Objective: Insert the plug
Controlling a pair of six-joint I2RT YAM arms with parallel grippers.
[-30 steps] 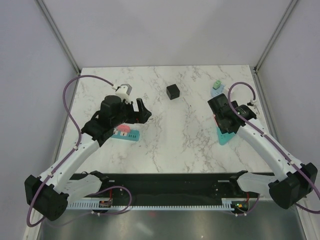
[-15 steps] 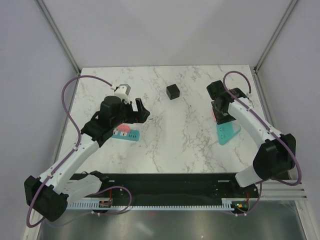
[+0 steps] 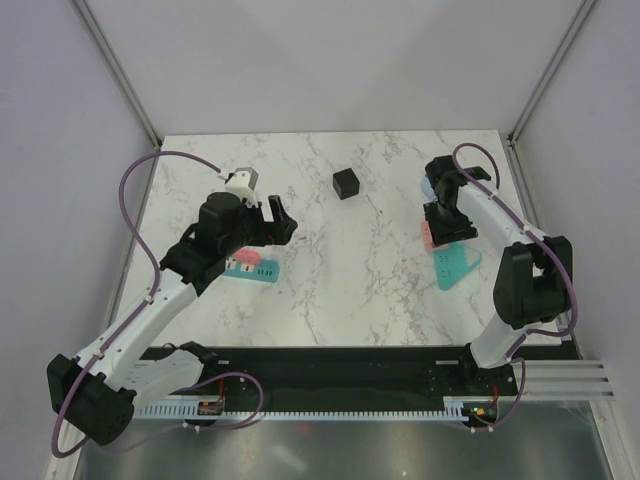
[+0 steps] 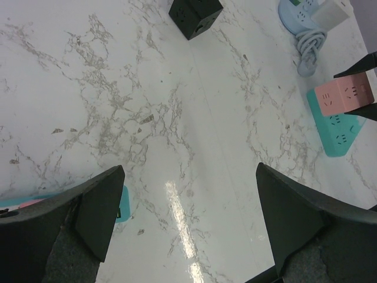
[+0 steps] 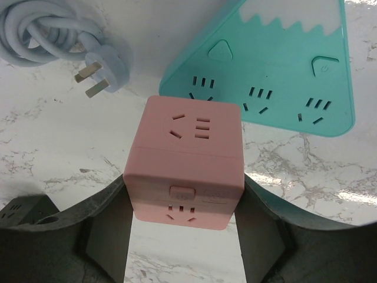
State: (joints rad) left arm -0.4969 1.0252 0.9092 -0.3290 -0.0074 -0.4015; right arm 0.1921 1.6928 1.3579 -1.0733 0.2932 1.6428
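My right gripper [image 5: 184, 194] is shut on a pink socket cube [image 5: 188, 159], one finger against each side. A pale blue two-pin plug [image 5: 103, 73] on a coiled cable [image 5: 41, 29] lies on the marble beyond it to the left, pins bare. In the top view the right gripper [image 3: 445, 228] holds the cube [image 3: 432, 235] just left of the teal triangular power strip [image 3: 455, 265]. My left gripper [image 3: 280, 220] hangs open over bare marble with nothing between its fingers [image 4: 100, 206].
A black socket cube [image 3: 346, 183] stands at the back centre. A teal strip with a pink piece [image 3: 252, 268] lies under the left arm. A round pale blue base [image 4: 297, 10] sits by the cable. Frame posts and walls border the table.
The right arm has folded up and swung its wrist toward the back, and the pink cube now shows at its fingers beside the teal strip. The left arm has barely moved.
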